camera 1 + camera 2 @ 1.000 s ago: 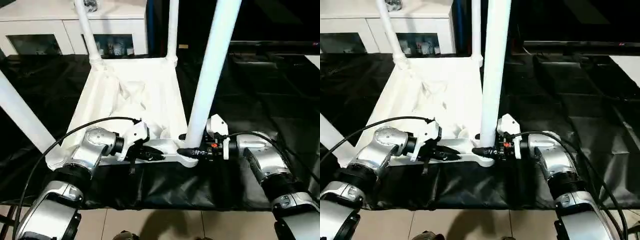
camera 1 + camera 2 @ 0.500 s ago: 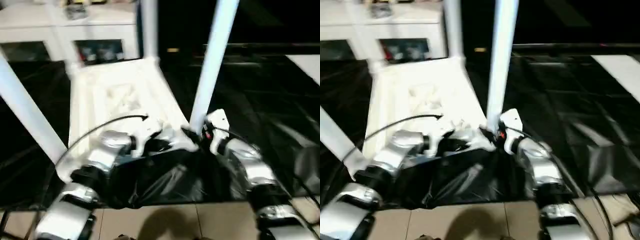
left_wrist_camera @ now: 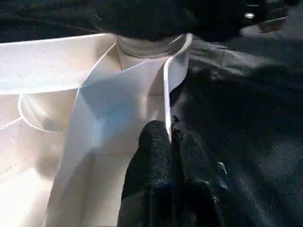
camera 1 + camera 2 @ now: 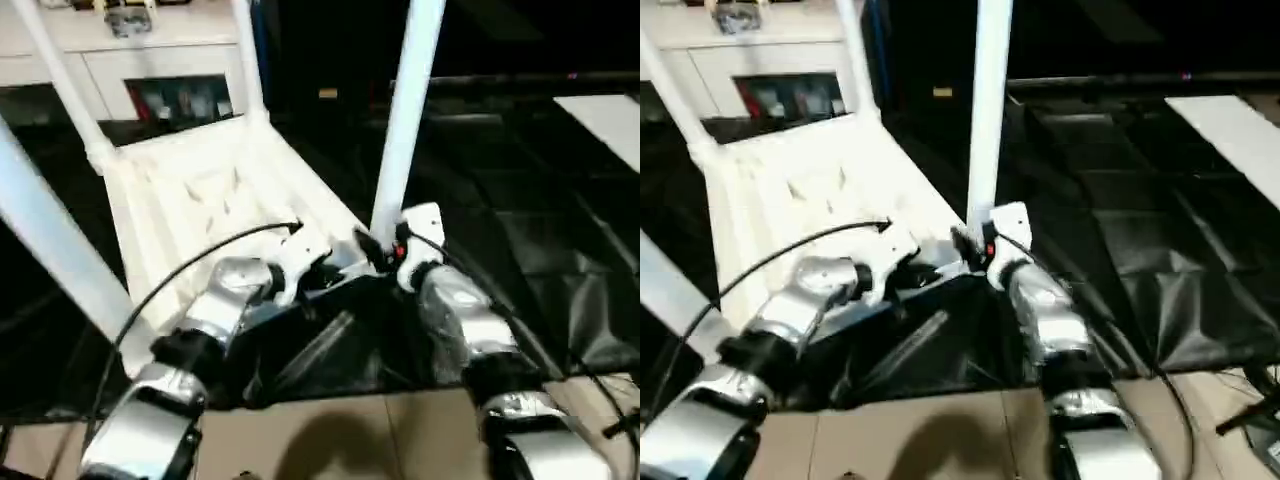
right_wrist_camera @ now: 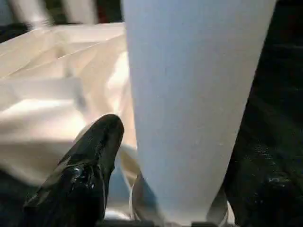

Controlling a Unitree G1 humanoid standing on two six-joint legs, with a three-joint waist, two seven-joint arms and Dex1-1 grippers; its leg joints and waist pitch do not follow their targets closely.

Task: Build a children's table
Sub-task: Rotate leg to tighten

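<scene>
- Your tabletop (image 4: 210, 195) lies upside down on the black sheet (image 4: 520, 250), ribbed underside up, tilted with its near edge toward you.
- Four legs stand in its corner sockets: near-right leg (image 4: 405, 110), near-left leg (image 4: 55, 245), two far legs (image 4: 60, 80) by the white cabinet (image 4: 150, 60).
- Your left gripper (image 3: 169, 142) has its fingers pressed together, pinching the thin rim of the tabletop's near edge just beside the near-right corner socket (image 3: 151, 47).
- Your right gripper (image 4: 375, 250) sits at the foot of the near-right leg; one black finger (image 5: 87, 161) lies just beside the leg's flared end, a sliver of gap visible, other finger hidden behind the leg, so cannot tell if it's clamping.
- Both silver forearms meet at that near-right corner.
</scene>
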